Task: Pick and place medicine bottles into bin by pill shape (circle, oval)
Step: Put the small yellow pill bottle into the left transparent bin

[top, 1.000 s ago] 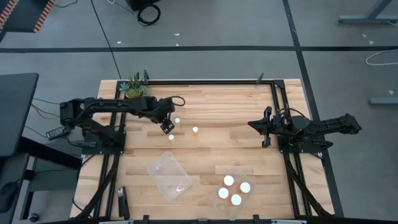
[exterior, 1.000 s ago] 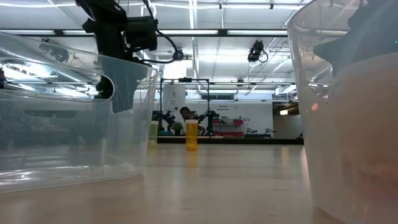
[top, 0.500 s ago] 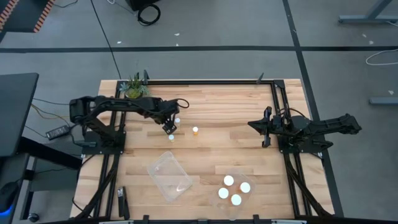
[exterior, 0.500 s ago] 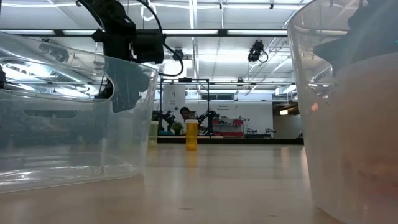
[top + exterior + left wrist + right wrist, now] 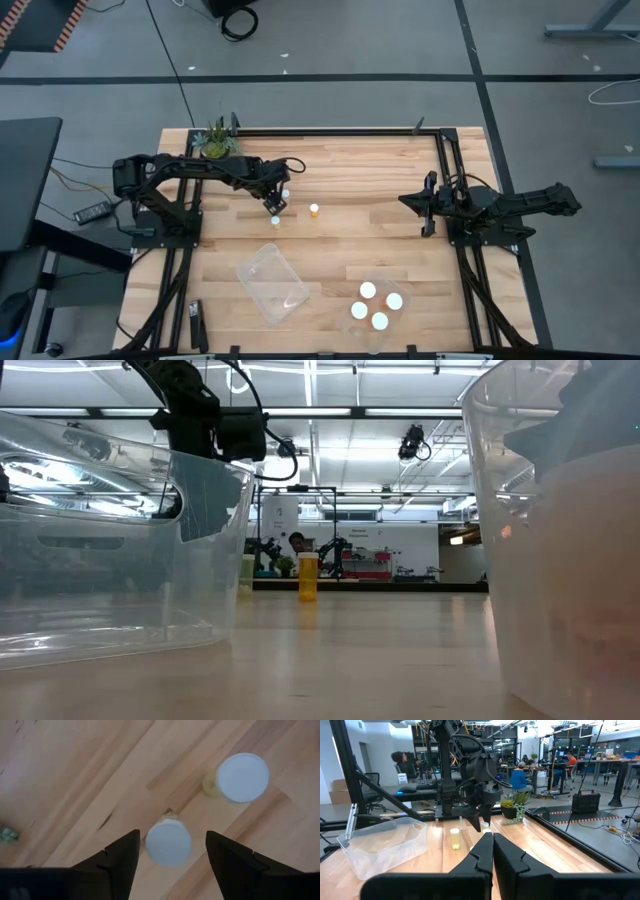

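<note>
In the left wrist view a white-capped medicine bottle [image 5: 168, 842] stands upright on the wood between the two fingers of my left gripper [image 5: 172, 834], with a gap on each side. A second, wider-capped bottle [image 5: 242, 776] stands just beyond. From above, my left gripper [image 5: 277, 203] points down among three loose bottles [image 5: 285, 193], [image 5: 275, 221], [image 5: 314, 210] at the table's left centre. A clear bin [image 5: 400, 325] near the front edge holds several white-capped bottles. My right gripper [image 5: 430, 205] waits shut and level at the right side.
An empty clear bin [image 5: 270, 283] lies left of the filled one, toward the front edge. A small green plant [image 5: 217, 140] stands at the far left corner. Black frame rails [image 5: 440, 160] border the table. Bare wood lies between the two arms.
My left gripper has moved a little toward the table's right and lower, down among the loose bottles, then kept still. The bottles have not moved.
</note>
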